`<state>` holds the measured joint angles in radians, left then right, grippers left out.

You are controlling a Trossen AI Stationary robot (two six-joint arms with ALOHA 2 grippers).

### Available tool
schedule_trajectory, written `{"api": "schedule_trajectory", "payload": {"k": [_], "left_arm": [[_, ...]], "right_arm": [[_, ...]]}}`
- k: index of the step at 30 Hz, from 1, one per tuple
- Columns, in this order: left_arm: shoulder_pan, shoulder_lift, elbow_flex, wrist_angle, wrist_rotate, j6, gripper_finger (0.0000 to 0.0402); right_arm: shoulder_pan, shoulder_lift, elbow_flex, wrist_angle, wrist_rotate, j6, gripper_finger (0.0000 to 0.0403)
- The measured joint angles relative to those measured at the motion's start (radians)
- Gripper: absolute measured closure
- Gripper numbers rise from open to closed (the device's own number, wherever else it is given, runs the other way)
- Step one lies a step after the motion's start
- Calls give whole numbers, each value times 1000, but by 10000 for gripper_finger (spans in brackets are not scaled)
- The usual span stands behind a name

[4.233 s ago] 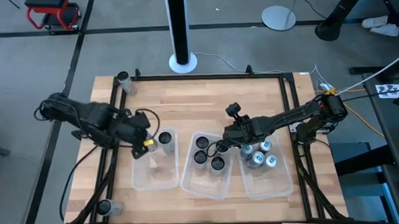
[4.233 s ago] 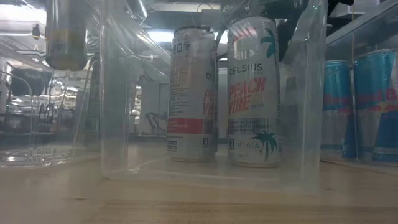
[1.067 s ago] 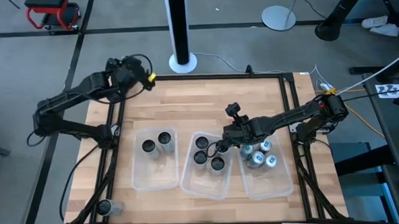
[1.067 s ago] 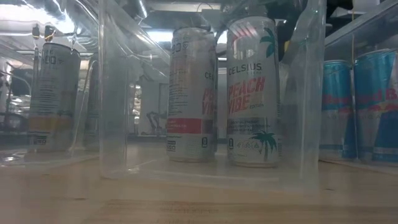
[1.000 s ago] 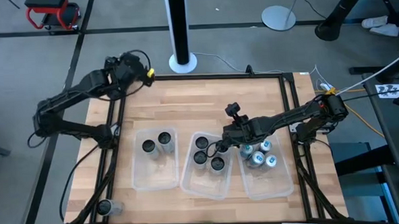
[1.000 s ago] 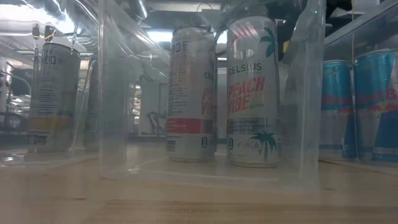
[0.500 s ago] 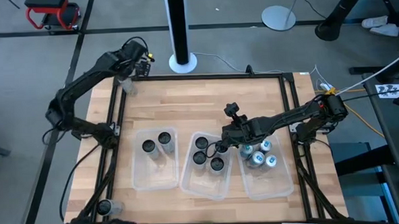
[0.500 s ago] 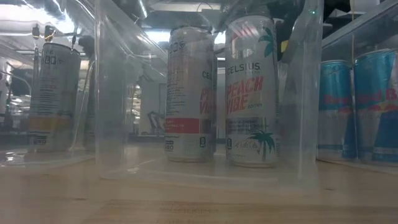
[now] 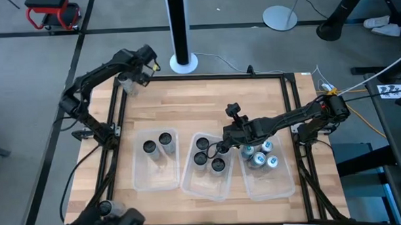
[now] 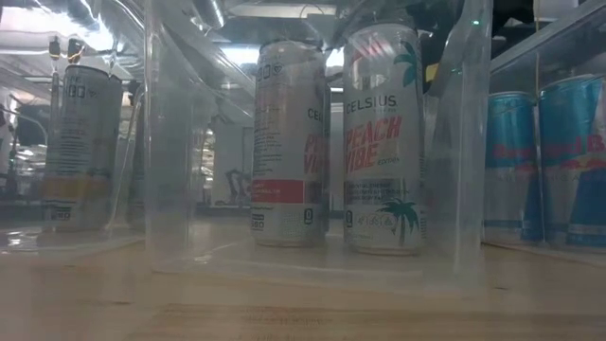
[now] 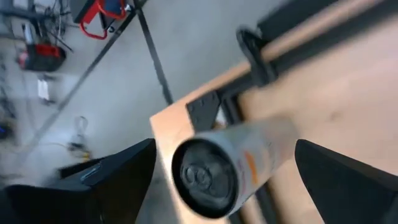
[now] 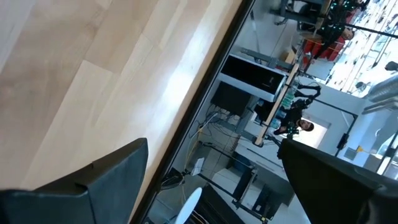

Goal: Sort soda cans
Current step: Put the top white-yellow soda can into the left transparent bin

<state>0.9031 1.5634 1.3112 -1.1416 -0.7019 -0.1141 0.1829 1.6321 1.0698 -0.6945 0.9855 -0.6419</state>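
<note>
Two slim matte-black jointed arms with looping black cables; small yellow tag near left arm's black two-finger gripper (image 9: 135, 76); broad dark wedge-shaped fingers (image 11: 112, 180).

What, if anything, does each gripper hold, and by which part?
Nothing is held. The left gripper stands open around a can at the table's far left corner, not yet gripping; the right gripper is open, empty.

A: What is seen of the light wooden table top (image 9: 207, 102)?
B: Glossy, pale planks framed in black metal.
A: And the clear rectangular plastic bins (image 9: 155, 170)?
B: Glossy, smooth, transparent. Shiny printed metal is shown on the tall soda cans (image 10: 383, 137).
</note>
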Motion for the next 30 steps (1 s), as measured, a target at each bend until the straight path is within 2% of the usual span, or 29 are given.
{"api": "schedule_trajectory", "payload": {"k": [7, 11, 13, 19, 24, 30], "left_arm": [[-25, 24, 0, -112, -11, 181, 42], [-33, 24, 0, -107, -100, 254, 45], [-32, 24, 0, -105, -113, 279, 45], [-24, 24, 0, -106, -104, 332, 45], [-11, 24, 0, -107, -46, 383, 45], [2, 26, -25, -75, -43, 461, 45]], "right_arm": [[0, 0, 0, 3, -1, -12, 39], [0, 0, -1, 13, -2, -19, 39], [0, 1, -1, 16, -3, -19, 39], [0, 1, -1, 18, -10, -19, 39], [0, 1, -2, 18, -10, -19, 39], [0, 2, -2, 21, -10, -19, 39]]}}
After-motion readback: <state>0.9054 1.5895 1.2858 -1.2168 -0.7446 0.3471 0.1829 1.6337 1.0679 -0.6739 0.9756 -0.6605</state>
